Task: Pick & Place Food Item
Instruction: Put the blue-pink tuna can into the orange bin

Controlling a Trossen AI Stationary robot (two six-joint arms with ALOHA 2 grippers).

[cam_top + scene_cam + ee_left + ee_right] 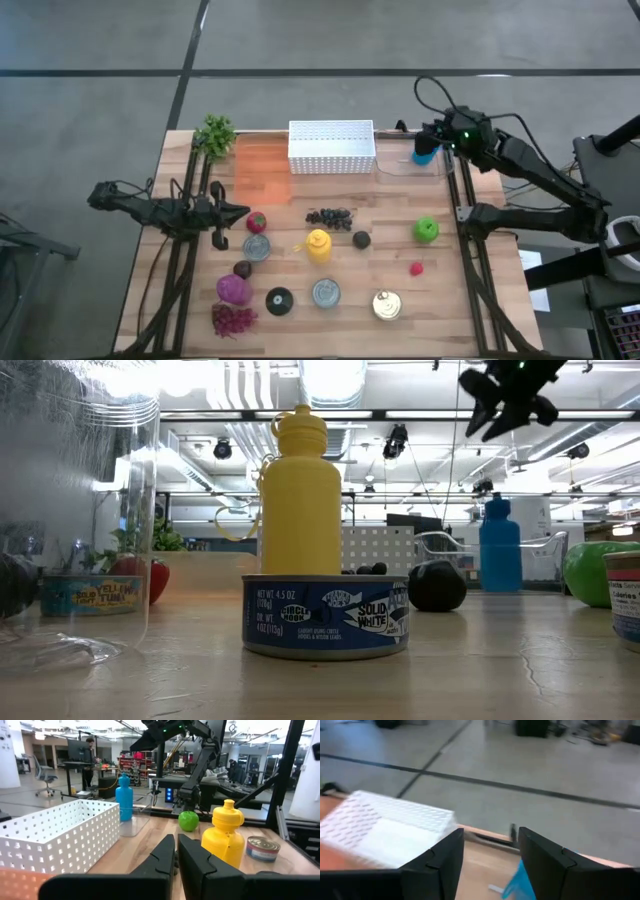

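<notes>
The wooden worktop (400,300) carries a white basket (331,146) at its far edge. Near the far right corner, the right gripper (437,140) hovers, fingers apart, over the blue bottle (424,153) in a clear tray (410,166); closing off-centre could topple it. The left gripper (238,213) waits, fingers together, near the left edge.

Blue bottle (424,152) upright in clear tray (405,168), at table's 1 o'clock, beside white basket (331,147).

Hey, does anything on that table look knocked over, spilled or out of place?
Nothing stands out. The yellow bottle and blue bottle stand upright, the tuna can sits flat, and the white basket sits square at the table's far edge. No spills show.
</notes>
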